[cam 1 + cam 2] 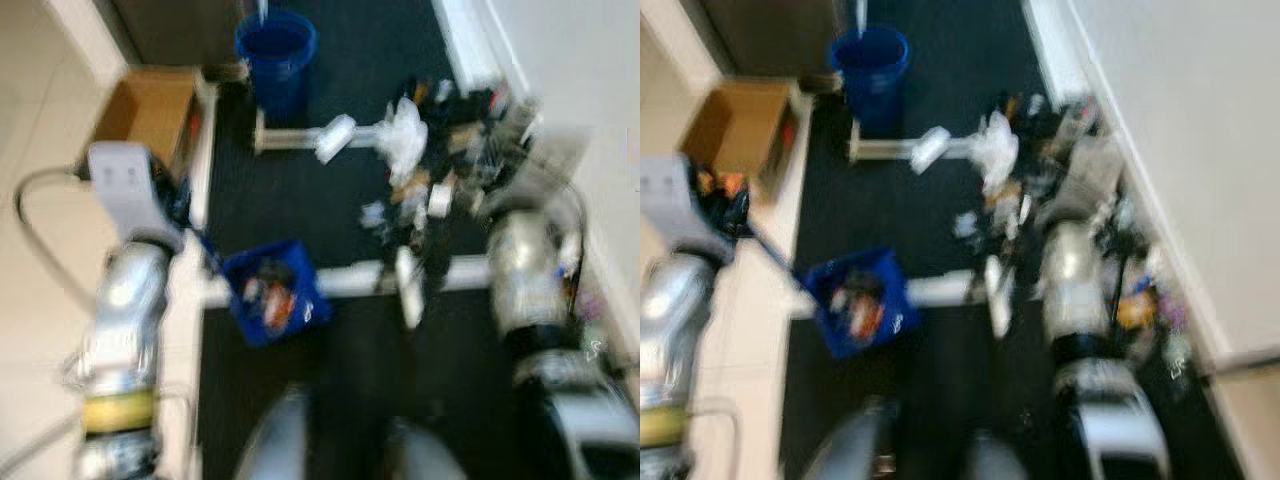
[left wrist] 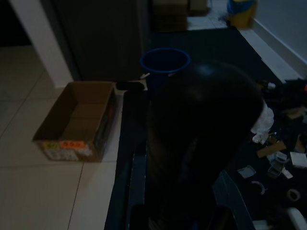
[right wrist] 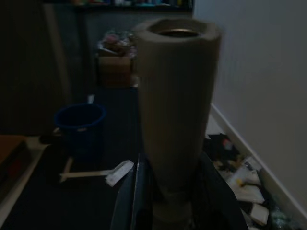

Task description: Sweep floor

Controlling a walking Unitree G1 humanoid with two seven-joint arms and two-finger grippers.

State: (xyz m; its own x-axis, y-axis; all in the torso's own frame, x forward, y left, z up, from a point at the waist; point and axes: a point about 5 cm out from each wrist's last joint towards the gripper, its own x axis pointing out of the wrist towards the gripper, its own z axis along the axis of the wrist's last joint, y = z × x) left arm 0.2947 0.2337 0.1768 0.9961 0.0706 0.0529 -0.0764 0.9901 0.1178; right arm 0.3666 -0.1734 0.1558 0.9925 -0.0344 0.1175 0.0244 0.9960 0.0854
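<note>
Covering most of the floor ahead: a dark carpet, pale tiles to its left, a white wall to its right. Strewn along the wall side of the carpet: a litter pile of paper scraps and wrappers. Further back: a blue bucket, an open cardboard box on the tiles. Nearer: a blue dustpan holding litter, low beside the left arm. Clamped in the right gripper, wrist view: a pale broom handle, upright, litter just beyond. Left gripper: closed on the dustpan's handle.
</note>
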